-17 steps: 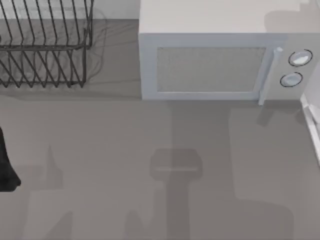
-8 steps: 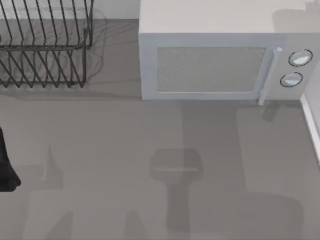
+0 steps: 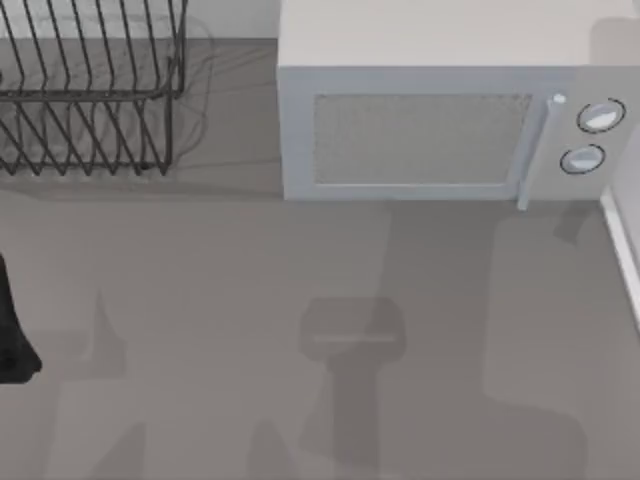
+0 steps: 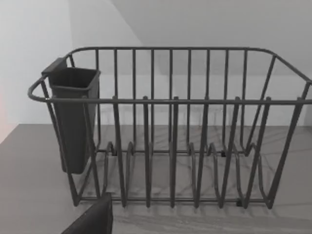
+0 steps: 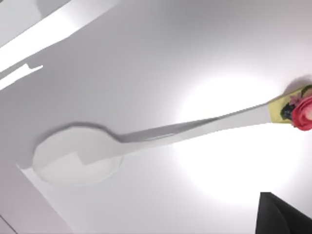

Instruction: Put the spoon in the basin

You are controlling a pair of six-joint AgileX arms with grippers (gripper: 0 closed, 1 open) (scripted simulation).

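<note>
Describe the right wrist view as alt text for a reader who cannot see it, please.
A white spoon lies on a pale, brightly lit surface, its oval bowl at one end and a red flower decoration at its handle tip. A dark corner intrudes at the frame's edge.

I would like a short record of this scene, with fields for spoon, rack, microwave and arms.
spoon: white, flower print at handle end, lying on a white surface
rack: dark wire dish rack at table's far left, dark cup hung inside one end
microwave: door shut, two round knobs
left arm: at left edge
table: grey
</note>
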